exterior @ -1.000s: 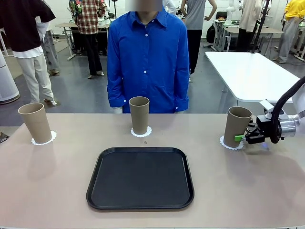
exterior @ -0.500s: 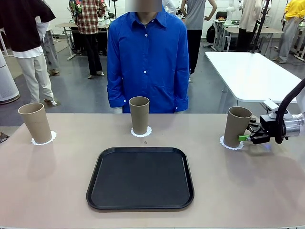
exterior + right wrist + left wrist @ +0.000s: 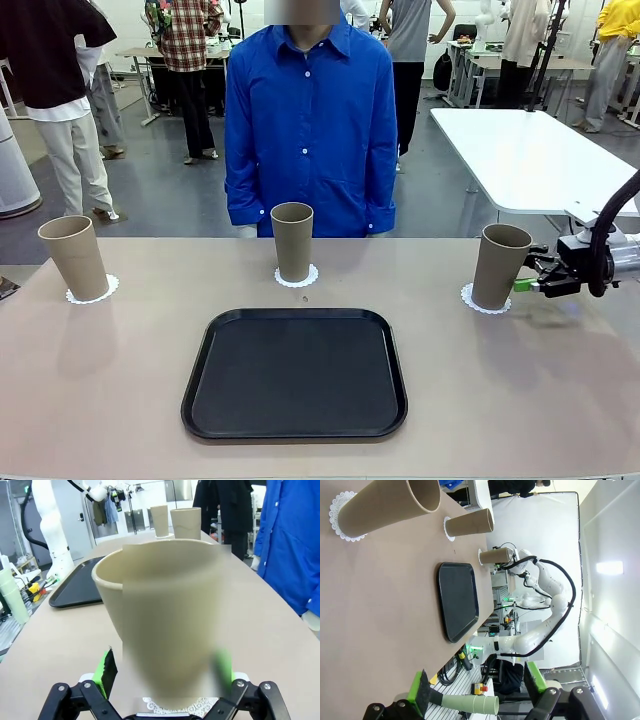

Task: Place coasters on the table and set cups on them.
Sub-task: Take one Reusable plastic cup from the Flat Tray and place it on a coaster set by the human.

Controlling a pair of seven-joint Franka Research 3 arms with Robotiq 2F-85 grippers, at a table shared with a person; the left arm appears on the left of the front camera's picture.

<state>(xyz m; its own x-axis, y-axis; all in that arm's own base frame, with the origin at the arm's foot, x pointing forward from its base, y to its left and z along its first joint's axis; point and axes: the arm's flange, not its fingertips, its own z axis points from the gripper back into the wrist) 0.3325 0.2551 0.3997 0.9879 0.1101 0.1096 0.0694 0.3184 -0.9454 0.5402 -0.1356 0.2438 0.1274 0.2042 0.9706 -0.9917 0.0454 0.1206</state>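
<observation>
Noting right gripper [image 3: 530,285] spread wide, empty, just beside cup [image 3: 499,265] standing upright on coaster [image 3: 484,301]. We judge cup light, thin-walled, crushable; grip gently mid-body.

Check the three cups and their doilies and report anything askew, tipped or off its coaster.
Nothing stands out. All three tan tapered cups stand upright, each on its white lacy paper coaster. The right gripper is open beside the right-hand cup, clear of it.
</observation>
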